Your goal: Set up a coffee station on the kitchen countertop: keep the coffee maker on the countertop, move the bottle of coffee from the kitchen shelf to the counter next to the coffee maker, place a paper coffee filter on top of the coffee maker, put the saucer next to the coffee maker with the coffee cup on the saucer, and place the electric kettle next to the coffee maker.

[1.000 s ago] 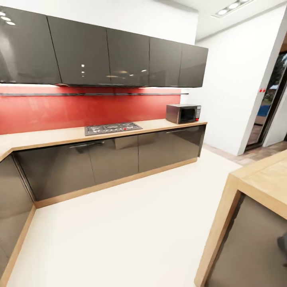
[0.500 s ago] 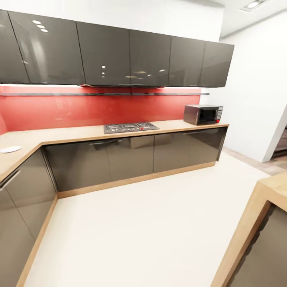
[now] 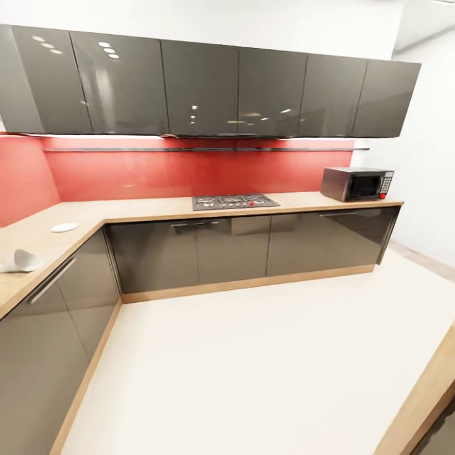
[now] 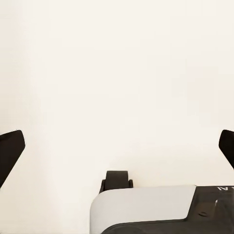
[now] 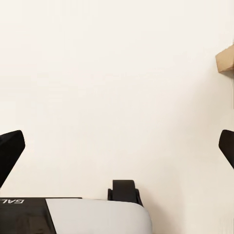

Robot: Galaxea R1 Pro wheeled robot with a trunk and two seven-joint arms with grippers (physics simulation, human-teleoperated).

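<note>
The kitchen countertop [image 3: 158,207] runs in an L along the red backsplash and down the left side. On its left wing lies the saucer [image 3: 64,227], flat and white. Nearer me on that wing lies a small white crumpled cone, seemingly the paper coffee filter [image 3: 19,260]. The thin dark kitchen shelf [image 3: 189,150] crosses the backsplash under the wall cabinets, bare where I see it. The coffee maker, bottle of coffee, coffee cup and electric kettle are out of view. My left gripper [image 4: 117,151] and right gripper [image 5: 117,151] hang open over the pale floor, holding nothing.
A gas hob [image 3: 235,201] is set into the back counter and a microwave [image 3: 357,184] stands at its right end. Dark glossy cabinets line the wall above and below. A wooden table edge [image 3: 426,407] cuts the lower right corner. Pale open floor [image 3: 253,354] lies ahead.
The camera has swung left, so the whole scene slid right. The counter's left wing with the saucer, then the white cone, came into view. The wooden table has nearly left the picture.
</note>
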